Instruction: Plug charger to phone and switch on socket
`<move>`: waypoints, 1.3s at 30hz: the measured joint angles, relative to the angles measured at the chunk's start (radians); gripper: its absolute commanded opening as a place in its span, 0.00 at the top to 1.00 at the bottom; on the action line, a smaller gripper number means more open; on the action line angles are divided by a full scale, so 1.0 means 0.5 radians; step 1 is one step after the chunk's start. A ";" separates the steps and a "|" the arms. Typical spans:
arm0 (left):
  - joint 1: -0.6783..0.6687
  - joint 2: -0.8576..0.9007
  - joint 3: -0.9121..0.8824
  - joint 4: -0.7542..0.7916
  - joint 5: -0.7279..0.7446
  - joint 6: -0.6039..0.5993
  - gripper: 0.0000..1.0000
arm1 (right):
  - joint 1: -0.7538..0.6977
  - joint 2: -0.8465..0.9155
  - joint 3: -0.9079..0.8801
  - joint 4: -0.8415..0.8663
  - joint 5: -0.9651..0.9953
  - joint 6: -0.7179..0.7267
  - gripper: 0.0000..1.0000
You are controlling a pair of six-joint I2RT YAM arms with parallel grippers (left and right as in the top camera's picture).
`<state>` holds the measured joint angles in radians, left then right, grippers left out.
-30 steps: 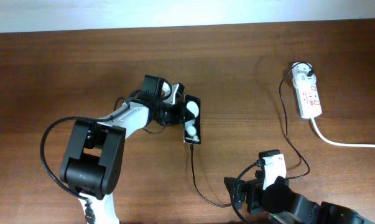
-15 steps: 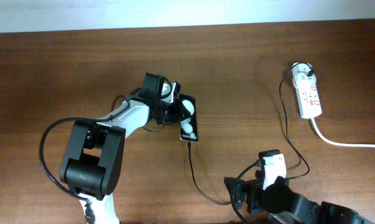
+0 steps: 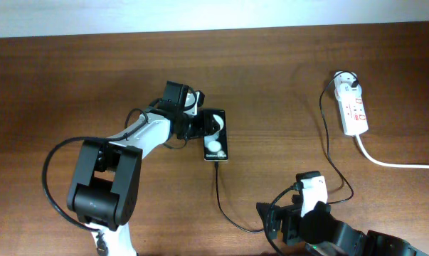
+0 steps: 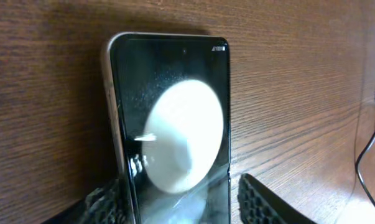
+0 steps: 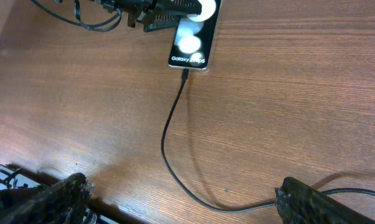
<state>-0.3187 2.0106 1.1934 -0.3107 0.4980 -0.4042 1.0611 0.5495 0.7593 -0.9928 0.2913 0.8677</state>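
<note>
Over the last second the phone (image 3: pixel 215 135) has been swung from a slanted pose to one squared with the counter (image 3: pixel 72 71) and drawn a little toward the left arm. It now lies face up near the middle, with its lower end pointing at the robot. It is being released at its upper end by the left fingers (image 4: pixel 265 200), which are opening. The charger (image 3: pixel 220 192) has followed the turn, and its small connector tip (image 5: pixel 185 74) is seen set against the phone's bottom edge. The plugging step is therefore judged done or nearly so, though full seating cannot be confirmed. What is judged to remain is the switch on the socket (image 3: pixel 353 110), which sits untouched at the far right, well apart from both arms. The position of its switch cannot be made out. The right fingers (image 5: pixel 318 205) are spread wide and hold nothing, raised at the near edge. The phone is a glossy black slab with rounded corners and a pale metallic rim, and two white round patches show on its face. The charger is a thin, limp black cable lying in a loose curve. The socket is a hard white oblong with red marks, and a thick white cord (image 3: pixel 392 162) trails from it across the matte, grained brown wood.
</note>
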 measured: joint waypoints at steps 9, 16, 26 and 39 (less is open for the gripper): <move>-0.006 -0.038 0.031 0.007 -0.124 0.008 0.01 | 0.000 0.000 0.000 -0.001 0.000 0.000 0.01; 0.092 -0.098 0.027 -0.151 -0.220 0.010 0.01 | 0.000 0.000 0.000 0.000 0.000 0.000 0.01; 0.188 -0.887 -0.065 -0.740 -0.526 0.008 0.01 | 0.000 0.000 0.000 -0.003 0.000 0.000 0.01; 0.185 -1.942 -0.065 -1.352 -0.983 0.009 0.01 | 0.000 0.000 0.000 -0.004 0.000 -0.001 0.01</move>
<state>-0.2260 1.0393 1.1610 -0.9867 0.0063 -0.3996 1.0611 0.5495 0.7593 -0.9947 0.2913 0.8673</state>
